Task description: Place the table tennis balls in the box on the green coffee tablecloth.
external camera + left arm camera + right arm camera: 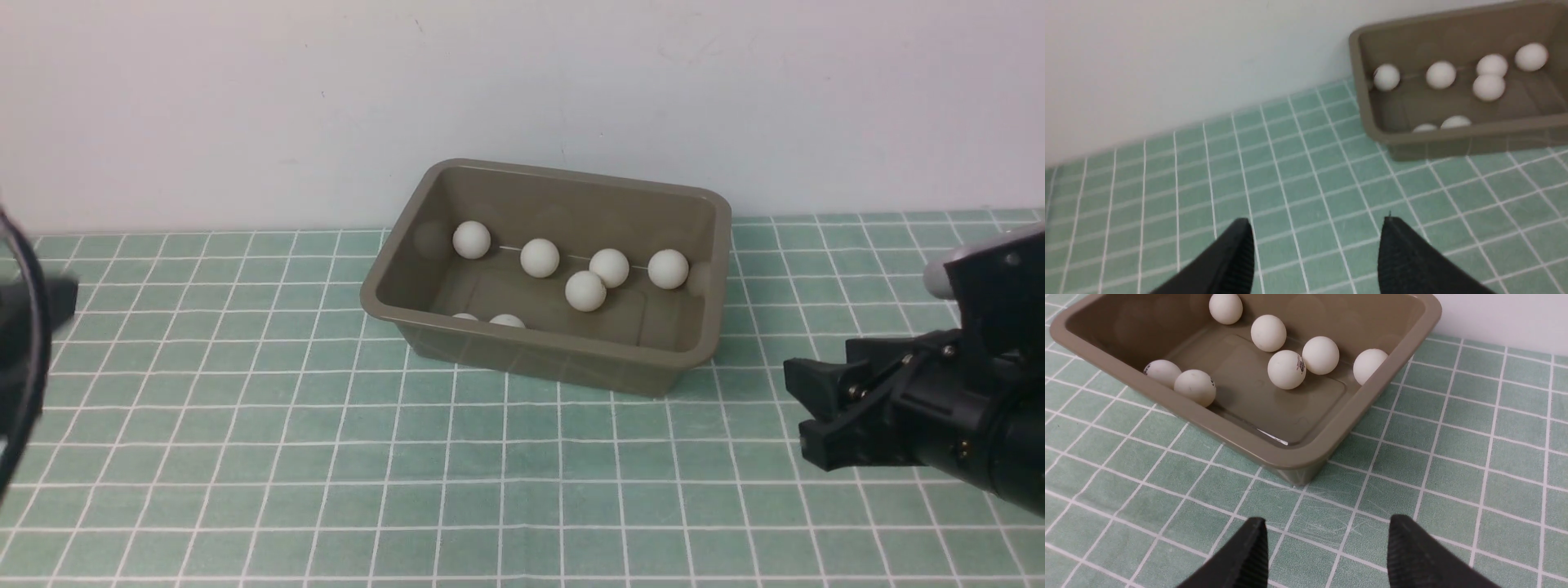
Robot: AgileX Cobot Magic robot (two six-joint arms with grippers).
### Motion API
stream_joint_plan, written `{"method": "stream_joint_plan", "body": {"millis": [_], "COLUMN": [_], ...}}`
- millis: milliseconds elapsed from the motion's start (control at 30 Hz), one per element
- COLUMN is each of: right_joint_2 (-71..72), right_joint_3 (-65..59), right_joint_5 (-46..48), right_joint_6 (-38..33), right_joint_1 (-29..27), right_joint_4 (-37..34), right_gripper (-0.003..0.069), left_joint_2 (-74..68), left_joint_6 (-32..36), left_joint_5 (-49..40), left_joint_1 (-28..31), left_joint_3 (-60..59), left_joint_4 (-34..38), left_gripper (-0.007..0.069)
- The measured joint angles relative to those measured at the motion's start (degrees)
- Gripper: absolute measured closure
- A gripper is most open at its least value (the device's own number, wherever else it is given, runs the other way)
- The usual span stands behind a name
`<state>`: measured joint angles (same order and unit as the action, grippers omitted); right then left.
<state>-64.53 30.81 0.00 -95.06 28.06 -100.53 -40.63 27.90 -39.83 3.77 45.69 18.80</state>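
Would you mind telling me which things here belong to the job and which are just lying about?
Job: seven table tennis balls, all inside the box; green coffee tablecloth underneath.
Lying about: nothing else; only the white wall behind.

The black right hand (804, 412) is seen low at the right edge of the front view, its fingers parted with nothing between them. The black left hand (1316, 245) is likewise held apart and empty.
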Motion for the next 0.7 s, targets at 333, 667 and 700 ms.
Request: {"method": "stream_joint_plan", "body": {"millis": [333,667,700], "right_joint_2": [0.0,0.0,0.0], "right_joint_3": [0.0,0.0,0.0], "right_joint_5": [0.0,0.8,0.8], "right_joint_6": [0.0,0.0,0.0], "right_joint_1": [0.0,0.0,0.0], "right_joint_4": [0.0,0.0,0.0], "right_gripper": [0.0291,0.0291,0.0291], "left_joint_2": [16.6,25.8,25.8], "left_joint_6": [10.7,12.8,12.8], "left_joint_5": [16.4,19.5,19.5], "left_joint_1": [4.8,5.1,5.1], "left_joint_3": [-28.4,-37.0,-37.0], "left_joint_4": [8.6,10.0,10.0], "left_gripper": [0.0251,0.0251,0.0251]}}
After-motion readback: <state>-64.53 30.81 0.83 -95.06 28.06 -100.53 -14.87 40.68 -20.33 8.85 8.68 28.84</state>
